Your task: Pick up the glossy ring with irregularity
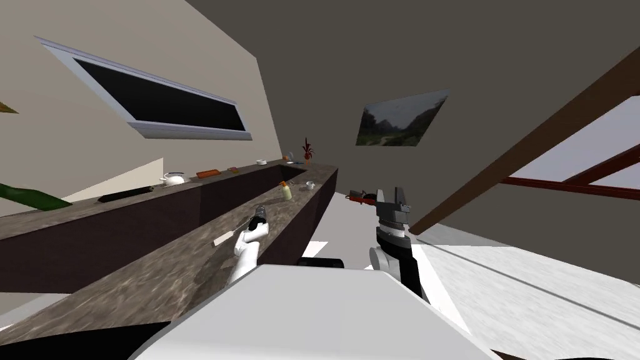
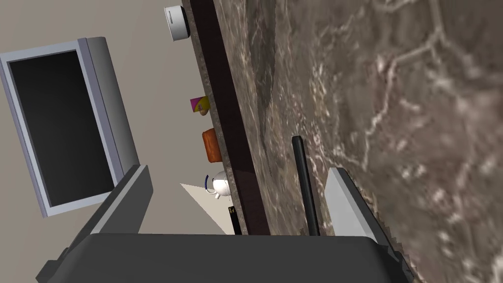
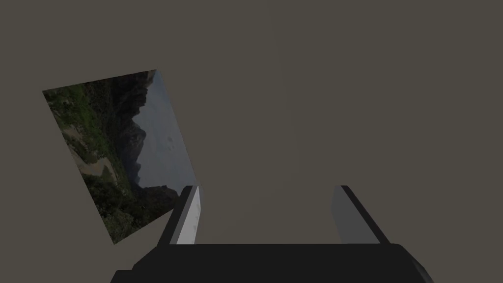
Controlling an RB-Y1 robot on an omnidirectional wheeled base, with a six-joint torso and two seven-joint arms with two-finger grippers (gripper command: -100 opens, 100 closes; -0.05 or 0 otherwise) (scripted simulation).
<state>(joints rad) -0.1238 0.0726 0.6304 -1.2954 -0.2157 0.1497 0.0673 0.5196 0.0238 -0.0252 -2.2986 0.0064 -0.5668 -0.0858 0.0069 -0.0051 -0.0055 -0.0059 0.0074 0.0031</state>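
Note:
A long brown marbled counter (image 1: 187,262) runs away from me. Far along it lie a small white object (image 1: 310,185), too small to name, and a pale bottle (image 1: 286,191) with an orange cap. My left gripper (image 1: 257,216) hovers over the counter, well short of both. In the left wrist view the left gripper (image 2: 240,201) is open close above the marbled top (image 2: 393,123), and a thin black bar (image 2: 304,186) stands between its fingers. A pale flat stick (image 1: 224,237) lies beside that hand. My right gripper (image 1: 391,195) is raised over the floor to the right of the counter, and the right gripper (image 3: 270,216) is open and empty.
A raised back ledge carries a white teapot (image 1: 174,179), an orange-brown block (image 1: 207,173), a flat black item (image 1: 125,195), a bowl (image 1: 261,162) and a small red plant (image 1: 307,150). A dark red object (image 1: 359,199) sits past the counter's end. Pale floor (image 1: 531,275) spreads to the right.

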